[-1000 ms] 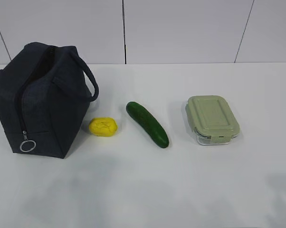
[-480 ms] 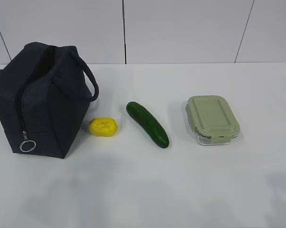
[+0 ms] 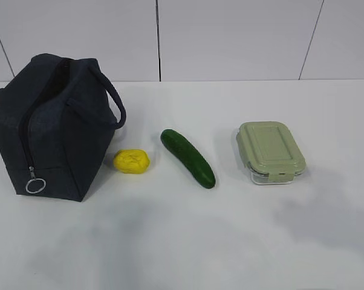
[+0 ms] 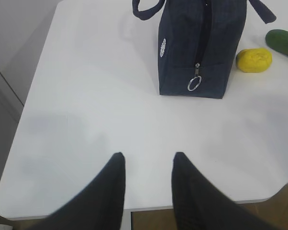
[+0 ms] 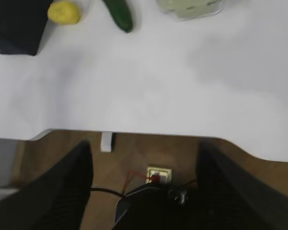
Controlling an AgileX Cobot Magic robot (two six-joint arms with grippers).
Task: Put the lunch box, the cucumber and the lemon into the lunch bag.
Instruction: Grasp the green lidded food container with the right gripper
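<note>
The navy lunch bag stands at the table's left, its zipper ring hanging at the near end. To its right lie the yellow lemon, the dark green cucumber and the green-lidded lunch box. Neither gripper shows in the exterior view. My left gripper is open and empty over the table's near edge, well short of the lunch bag. My right gripper is wide open and empty, beyond the table's front edge, far from the lunch box, cucumber and lemon.
A white panelled wall rises behind the table. The table's rounded front edge runs across the right wrist view, with brown floor, a cable and a small socket box below it. The table's left edge shows in the left wrist view.
A soft shadow has spread over the table's near right, toward the lunch box. The bag, lemon, cucumber and lunch box have not moved.
</note>
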